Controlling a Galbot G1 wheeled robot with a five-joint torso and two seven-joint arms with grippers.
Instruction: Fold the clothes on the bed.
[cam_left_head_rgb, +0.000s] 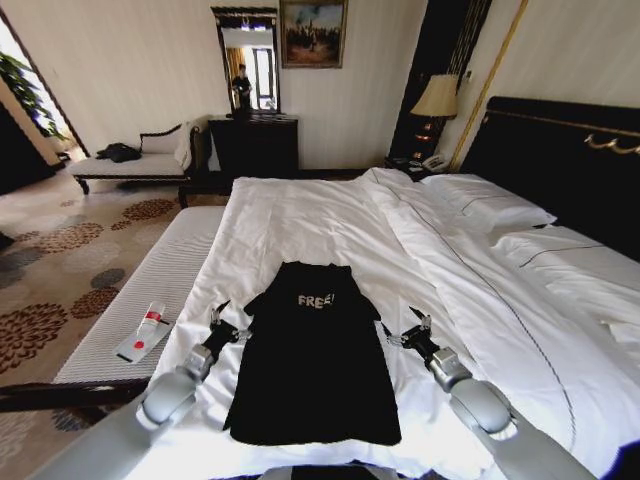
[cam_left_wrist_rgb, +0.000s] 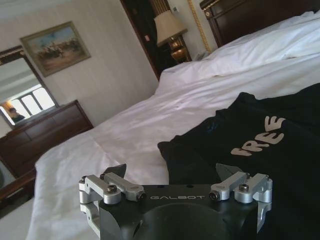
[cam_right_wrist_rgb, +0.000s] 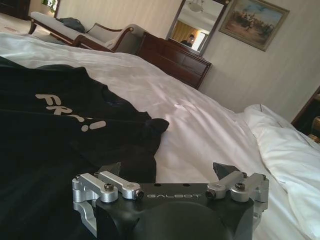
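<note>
The clothes are one black T-shirt (cam_left_head_rgb: 315, 370) with white "FREE!" lettering, lying flat and chest-up on the white duvet of the bed (cam_left_head_rgb: 300, 215). Its collar points toward the far end. My left gripper (cam_left_head_rgb: 227, 320) hovers open just off the shirt's left sleeve, which shows near it in the left wrist view (cam_left_wrist_rgb: 172, 172) along with the T-shirt (cam_left_wrist_rgb: 260, 155). My right gripper (cam_left_head_rgb: 405, 328) is open beside the right sleeve. The right wrist view also has this gripper (cam_right_wrist_rgb: 167, 171) next to the shirt (cam_right_wrist_rgb: 60, 135). Neither gripper holds anything.
A pale cushioned bench (cam_left_head_rgb: 150, 280) runs along the bed's left side with a small white-and-red object (cam_left_head_rgb: 143, 335) on it. Pillows (cam_left_head_rgb: 490, 205) and a dark headboard (cam_left_head_rgb: 560, 150) are at the right. A dresser (cam_left_head_rgb: 253, 145), chaise (cam_left_head_rgb: 135, 165) and lamp (cam_left_head_rgb: 437, 98) line the far wall.
</note>
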